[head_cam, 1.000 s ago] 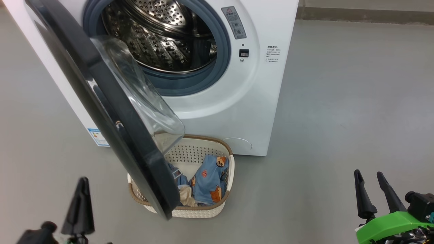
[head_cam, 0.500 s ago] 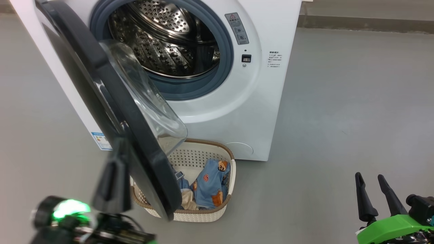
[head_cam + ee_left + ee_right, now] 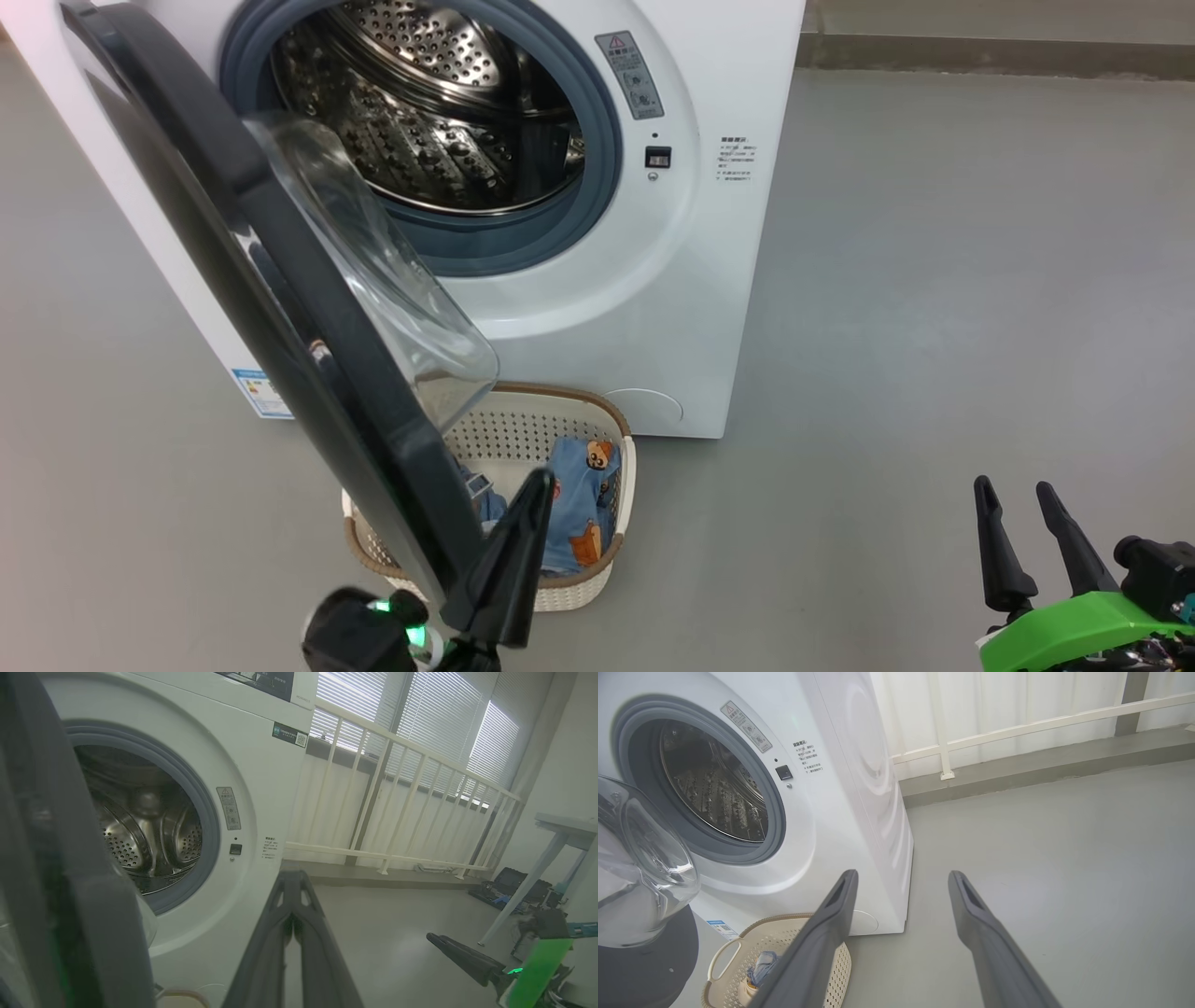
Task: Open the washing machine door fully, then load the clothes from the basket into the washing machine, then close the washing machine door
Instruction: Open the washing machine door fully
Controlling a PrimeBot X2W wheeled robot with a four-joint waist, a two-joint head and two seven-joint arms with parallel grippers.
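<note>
Door [image 3: 401, 476]: partly open, over basket [image 3: 579, 590].
Clothes [image 3: 583, 504]: in basket.
Left jaws: shut, empty, just beside door's lower rim.
Right jaws: wide open, empty, well apart.

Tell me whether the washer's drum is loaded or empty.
Empty, as far as shows: the drum is bare steel, and the clothes lie in the basket.

Grey floor [image 3: 934, 280]; white railing [image 3: 938, 718]; window blinds [image 3: 444, 709].
</note>
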